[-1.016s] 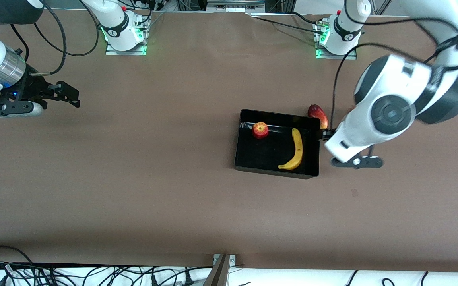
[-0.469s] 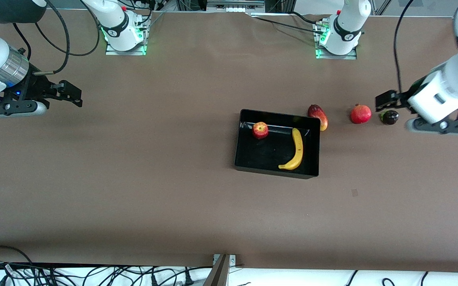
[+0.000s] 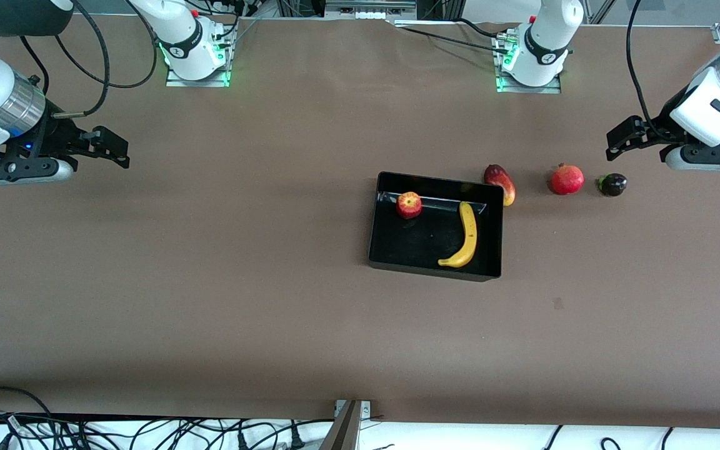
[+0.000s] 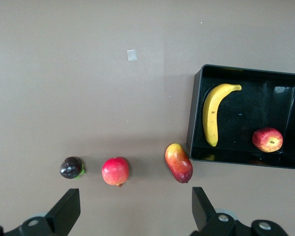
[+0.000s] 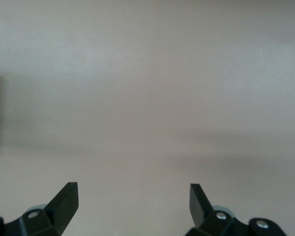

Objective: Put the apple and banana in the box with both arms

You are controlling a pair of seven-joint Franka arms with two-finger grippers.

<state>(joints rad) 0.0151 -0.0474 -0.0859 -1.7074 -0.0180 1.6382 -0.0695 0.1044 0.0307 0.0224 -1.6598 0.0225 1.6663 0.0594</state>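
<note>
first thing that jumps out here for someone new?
The black box, with the yellow banana and the apple in it. Then three loose fruits in a row beside it, toward the left arm's end. The left gripper and right gripper hang open, one at each table end.

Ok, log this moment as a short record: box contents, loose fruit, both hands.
box: black bin on the brown table
in box: apple, banana
outside box: mango touching the box's corner, pomegranate, dark plum-like fruit, in a row toward the left arm's end
left hand: open, empty, above table near the dark fruit
right hand: open, empty, over bare table
</note>
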